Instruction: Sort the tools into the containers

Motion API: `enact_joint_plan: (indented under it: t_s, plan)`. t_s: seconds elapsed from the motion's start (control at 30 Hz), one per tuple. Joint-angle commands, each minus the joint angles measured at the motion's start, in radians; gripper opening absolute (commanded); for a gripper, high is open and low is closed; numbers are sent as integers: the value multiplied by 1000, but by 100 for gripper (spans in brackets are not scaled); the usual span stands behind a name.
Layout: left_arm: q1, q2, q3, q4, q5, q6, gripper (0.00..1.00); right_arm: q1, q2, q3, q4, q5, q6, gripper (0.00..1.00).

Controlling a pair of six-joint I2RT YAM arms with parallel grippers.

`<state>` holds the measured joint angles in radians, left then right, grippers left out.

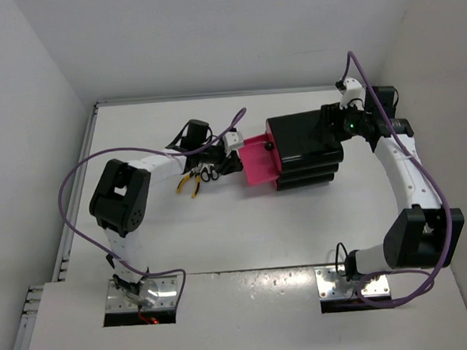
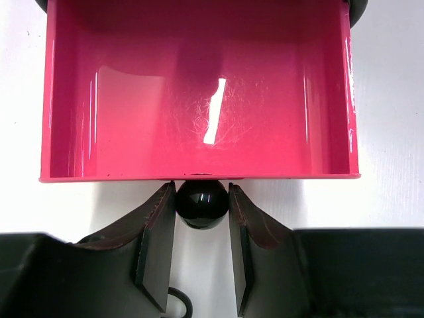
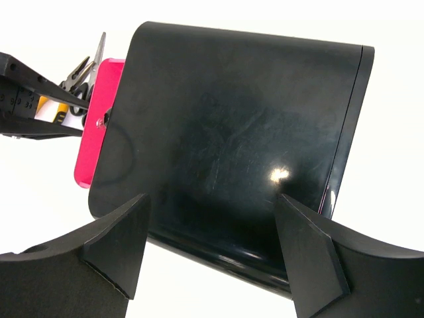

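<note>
Left gripper [image 2: 201, 191] is clamped on the knob [image 2: 201, 205] of one pink drawer [image 2: 132, 119]. Both fingers [image 2: 159, 238] pinch the black ball from the sides, right at the drawer's front wall. It's the only handle there, so the hold makes sense.

The drawer is pulled well out of the box [image 1: 304, 143] toward the left arm. Inside is bare pink floor and glare, nothing else. Of the three drawers, it is the middle one.

Right gripper [image 3: 212, 197] has its jaws apart over the box's glossy top, at the end away from the drawer. The box is broader than the gap, so it isn't pinched. My read is that the gripper braces the box so a pull on the knob doesn't drag it across the table [image 1: 221, 231] — contact itself not confirmed.

Pliers [image 1: 190, 184] and scissors [image 1: 208, 175] lie together on the table, just beside the left wrist, a bit left of the open drawer. Neither is in a container. I can't spot the screwdriver.

Judgement: the step in hand is opening the drawer, and sorting proper hasn't begun. Next the left gripper lets go of the knob and goes for a tool — both are close. Risks: the round, slick knob could slip out of the pinch, and the box could shift if the brace comes off.
</note>
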<state>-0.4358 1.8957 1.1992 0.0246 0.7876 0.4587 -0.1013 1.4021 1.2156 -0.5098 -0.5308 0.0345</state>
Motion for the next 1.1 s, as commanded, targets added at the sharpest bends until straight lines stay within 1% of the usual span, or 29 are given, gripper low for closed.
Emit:
enact_joint_plan:
  t_s: [0.0, 0.07, 0.23, 0.43, 0.53, 0.63, 0.67, 0.8, 0.83, 0.87, 0.93, 1.03, 1.07]
  plan:
    - [11, -12, 34, 12, 13, 0, 35, 6, -22, -4, 22, -8, 7, 75]
    - [11, 14, 59, 24, 2, -31, 43, 6, -22, -4, 22, -8, 7, 75]
    - [20, 52, 92, 37, -7, -58, 43, 6, -22, -4, 13, -8, 7, 75]
    - [42, 52, 92, 37, -7, -68, 43, 6, -22, -4, 13, 2, 7, 75]
    - [51, 52, 92, 37, -7, -68, 39, 6, -22, -4, 13, 2, 7, 75]
    - [62, 42, 82, 26, -7, -57, 38, 6, -22, -4, 13, 2, 7, 75]
    - [62, 42, 82, 26, -7, -57, 36, 6, -22, -4, 13, 2, 7, 75]
    - [71, 32, 71, -20, 2, -34, 35, 6, -22, 5, 4, 2, 7, 75]
    - [71, 22, 59, -20, 2, -22, 36, 6, -22, 5, 4, 2, 7, 75]
    - [71, 22, 50, -46, 2, -12, 46, 6, -22, 5, 4, 2, 7, 75]
    - [71, 13, 49, -55, 2, -12, 58, 6, -22, 5, 4, 2, 7, 75]
    - [71, 13, 49, -55, -10, -29, 66, 6, -22, 5, 4, 2, 7, 75]
    - [71, 13, 74, -66, -1, -41, 69, 6, -22, 5, 4, 2, 7, 75]
